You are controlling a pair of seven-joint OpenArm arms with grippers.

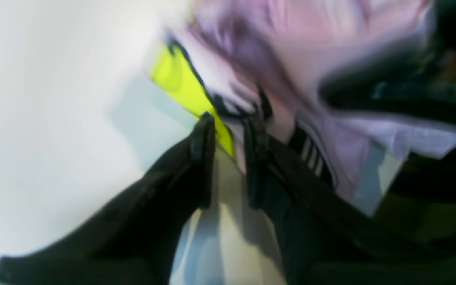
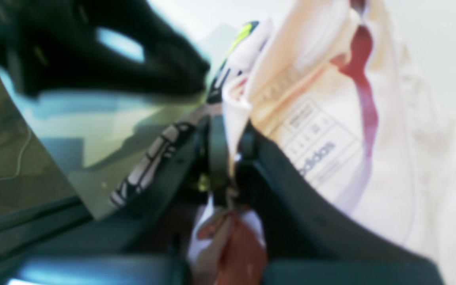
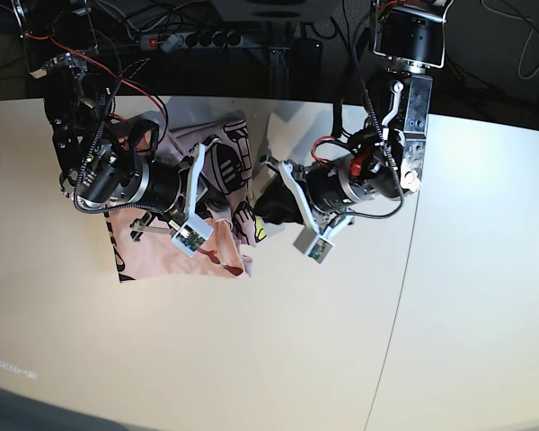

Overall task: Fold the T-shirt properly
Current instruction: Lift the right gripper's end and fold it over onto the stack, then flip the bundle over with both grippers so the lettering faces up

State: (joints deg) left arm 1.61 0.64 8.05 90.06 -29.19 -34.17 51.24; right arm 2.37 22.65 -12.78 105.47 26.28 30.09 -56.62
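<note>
The T-shirt lies bunched on the white table at the left centre, pale pink with black print showing. In the right wrist view my right gripper is shut on a fold of the T-shirt, beside the printed neck label. The base view shows this right gripper over the shirt's right part. My left gripper stands open, table showing between its fingers. The T-shirt, with a yellow-green patch of print, reaches to its tips. In the base view the left gripper is at the shirt's right edge.
A power strip and cables run along the dark far edge behind the table. A seam crosses the tabletop on the right. Both arm bodies hang over the table's far half.
</note>
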